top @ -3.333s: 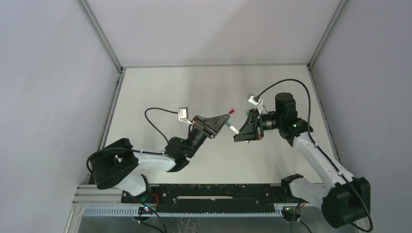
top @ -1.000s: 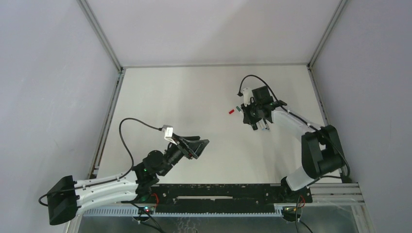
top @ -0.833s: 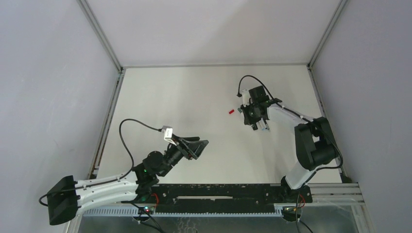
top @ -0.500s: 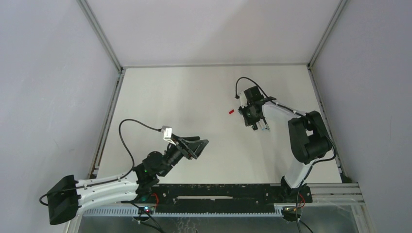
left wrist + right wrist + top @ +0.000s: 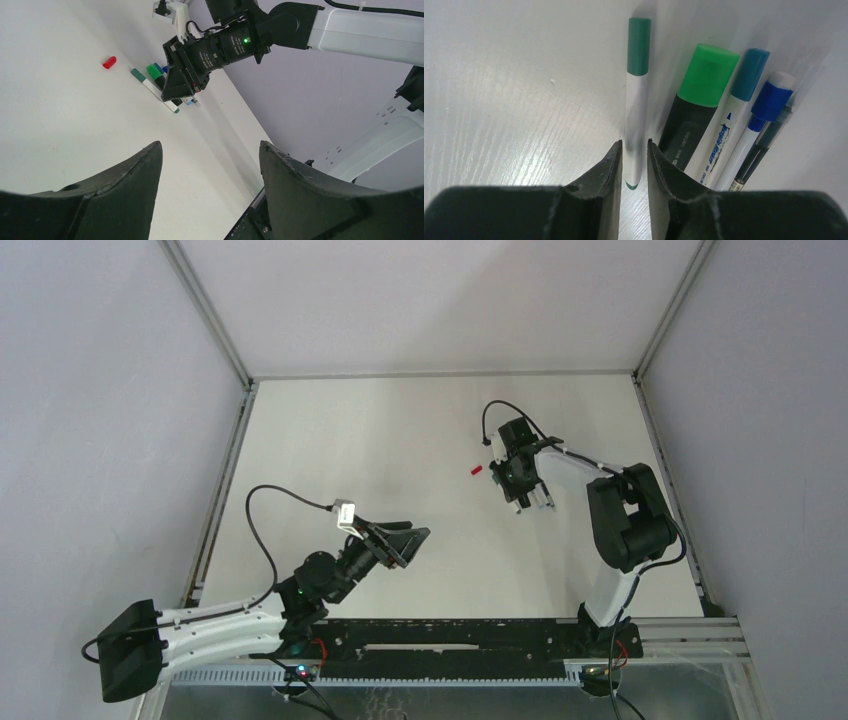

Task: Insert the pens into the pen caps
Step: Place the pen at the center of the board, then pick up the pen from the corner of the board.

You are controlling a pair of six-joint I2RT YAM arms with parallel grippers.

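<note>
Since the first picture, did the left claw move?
Yes. The left gripper pulled back and leftward, away from the red cap, which stayed put.

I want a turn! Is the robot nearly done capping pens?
Looks close. Capped pens lie in a row; the right claw sits around the green-capped pen beside them. The left claw is open, empty. A red cap lies alone, no pen for it visible.
</note>
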